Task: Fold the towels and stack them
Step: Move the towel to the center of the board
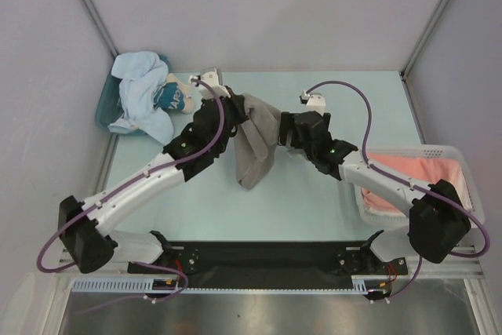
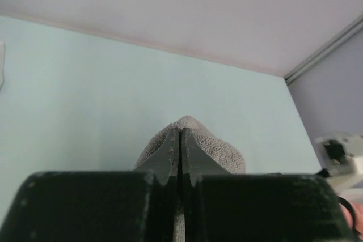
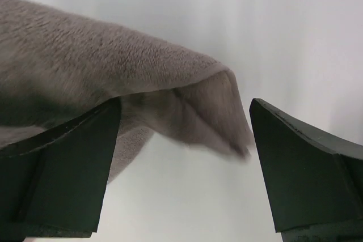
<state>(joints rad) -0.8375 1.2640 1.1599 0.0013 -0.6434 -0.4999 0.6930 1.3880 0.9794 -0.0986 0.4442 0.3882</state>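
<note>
The grey towel (image 1: 257, 140) hangs crumpled at mid-table, lifted by one corner. My left gripper (image 1: 235, 109) is shut on that corner; in the left wrist view grey terry (image 2: 218, 150) bulges round the closed gripper (image 2: 180, 140). My right gripper (image 1: 284, 132) is open right beside the towel's right edge; in the right wrist view the gripper (image 3: 184, 162) stands wide open with a hanging fold of grey towel (image 3: 113, 72) just above and between the fingers, not pinched. A light blue towel (image 1: 141, 92) lies in a teal bin. A salmon-pink towel (image 1: 416, 172) lies in the white basket. The white towel is not identifiable.
A teal bin (image 1: 105, 107) at the back left also holds a small teal bundle with white print (image 1: 174, 100). A white basket (image 1: 447, 151) stands at the right edge. Grey walls enclose the table on three sides.
</note>
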